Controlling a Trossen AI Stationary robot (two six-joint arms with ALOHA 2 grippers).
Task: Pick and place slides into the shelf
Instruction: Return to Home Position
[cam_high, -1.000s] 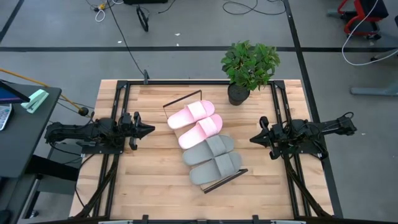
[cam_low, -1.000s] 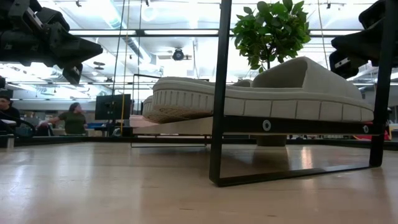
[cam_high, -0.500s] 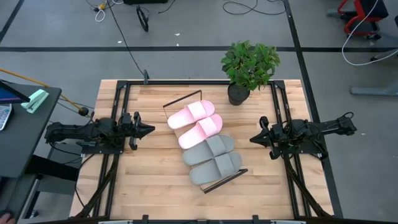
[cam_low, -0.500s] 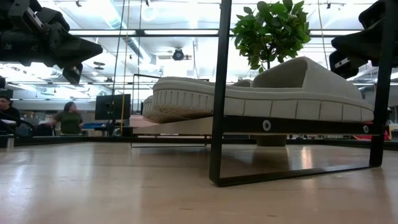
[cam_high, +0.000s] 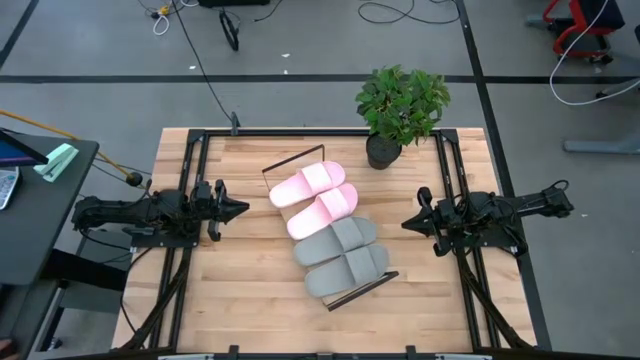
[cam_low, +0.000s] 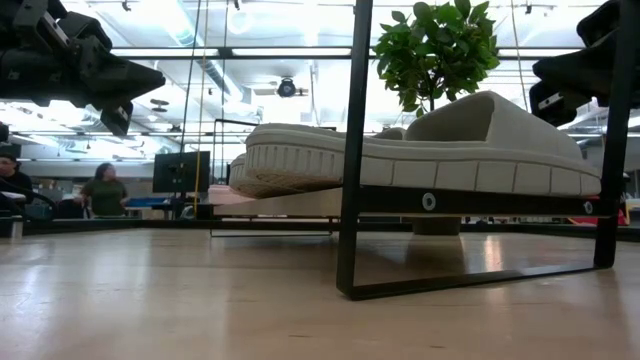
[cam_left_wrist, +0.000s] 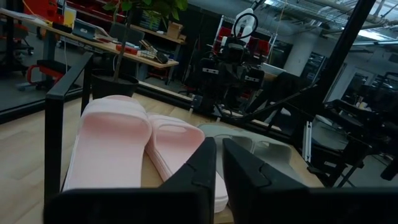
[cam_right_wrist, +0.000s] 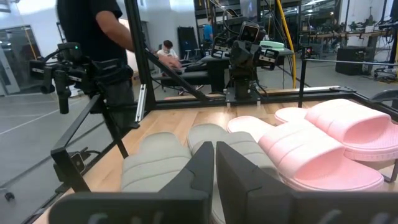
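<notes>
Matt black throughout on left arm (cam_high: 140, 213) and right arm (cam_high: 505, 210). Built of slim jointed segments, with bulkier blocks at the joints. Dark cables looped along the rear links of both.

From above, left claw (cam_high: 232, 209) and right claw (cam_high: 408, 223) each tapered to a narrow point.

From the left wrist, fingers (cam_left_wrist: 200, 167) noted as two flat, dark, wedge-shaped blades on a broad black crossbar, smooth-faced. From the right wrist, fingers (cam_right_wrist: 200, 169) of identical pattern.

Markings and screws too small to tell.

Matt rubbery slides (cam_high: 318, 210); black metal shelf frame (cam_low: 353, 150); wooden table (cam_high: 240, 270).
</notes>
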